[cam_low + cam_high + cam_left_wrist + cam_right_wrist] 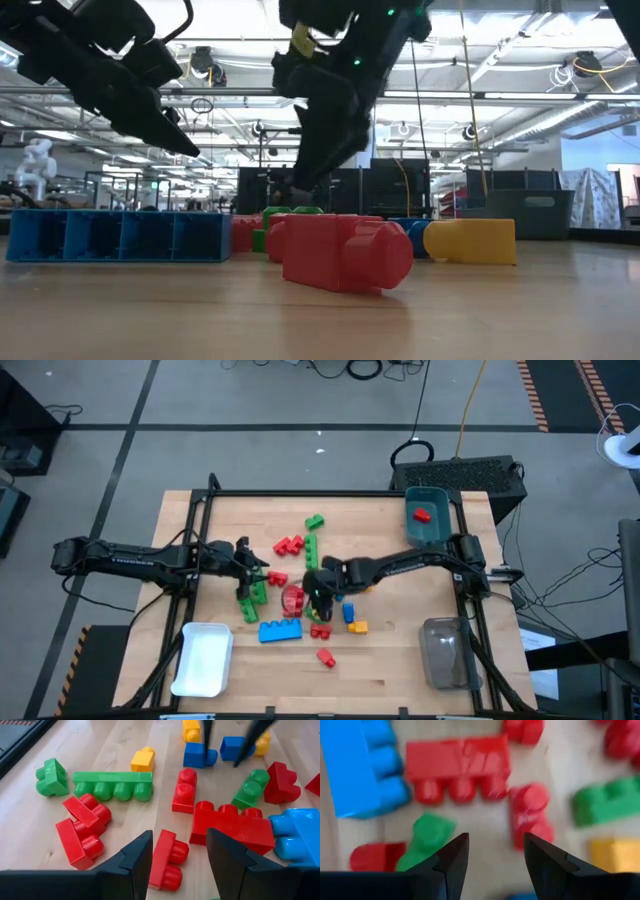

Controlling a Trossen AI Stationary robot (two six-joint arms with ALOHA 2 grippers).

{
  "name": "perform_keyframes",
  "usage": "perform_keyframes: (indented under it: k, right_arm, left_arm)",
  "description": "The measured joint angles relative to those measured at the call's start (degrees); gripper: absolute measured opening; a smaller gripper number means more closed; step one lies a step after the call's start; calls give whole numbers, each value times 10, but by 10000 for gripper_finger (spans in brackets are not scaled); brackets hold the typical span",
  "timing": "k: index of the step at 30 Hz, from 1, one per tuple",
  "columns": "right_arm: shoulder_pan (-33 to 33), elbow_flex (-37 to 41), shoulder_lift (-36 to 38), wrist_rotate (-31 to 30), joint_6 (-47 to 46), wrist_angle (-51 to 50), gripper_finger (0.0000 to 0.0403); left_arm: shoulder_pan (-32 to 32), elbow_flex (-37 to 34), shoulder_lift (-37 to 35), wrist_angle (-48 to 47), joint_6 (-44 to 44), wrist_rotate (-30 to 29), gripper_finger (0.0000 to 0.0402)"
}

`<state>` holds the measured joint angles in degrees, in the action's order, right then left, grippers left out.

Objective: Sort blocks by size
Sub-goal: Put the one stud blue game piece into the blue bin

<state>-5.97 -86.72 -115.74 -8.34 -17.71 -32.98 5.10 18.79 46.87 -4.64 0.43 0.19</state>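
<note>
Several studded blocks in red, green, blue and yellow lie loose on the wooden table's middle. Among them are a long blue bar, a green four-stud bar and a red three-stud brick. My left gripper is open and empty above the pile's left part. In its wrist view the fingers frame a small red two-stud brick lying on the table. My right gripper is open and empty above the pile's middle. Red and green bricks show under it.
A teal bin at the far right holds one red block. A white bin stands at the near left and a clear bin at the near right. A black frame rims the table.
</note>
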Motion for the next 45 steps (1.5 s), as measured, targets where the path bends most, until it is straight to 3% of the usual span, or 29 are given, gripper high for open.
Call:
perform_keyframes:
  k: [9, 19, 34, 45]
  right_arm:
    - [-35, 0, 0, -93, -259, -177, 176]
    - [-3, 0, 1, -61, -387, -184, 206]
    - [11, 0, -53, -18, -418, -148, 236]
    - [18, 1, -48, -23, -386, -146, 168]
  left_arm:
    - [0, 0, 0, 7, -15, 0, 167]
    - [0, 0, 0, 19, -17, -2, 167]
    - [0, 0, 0, 3, -16, -2, 167]
    - [0, 0, 0, -6, -17, -3, 167]
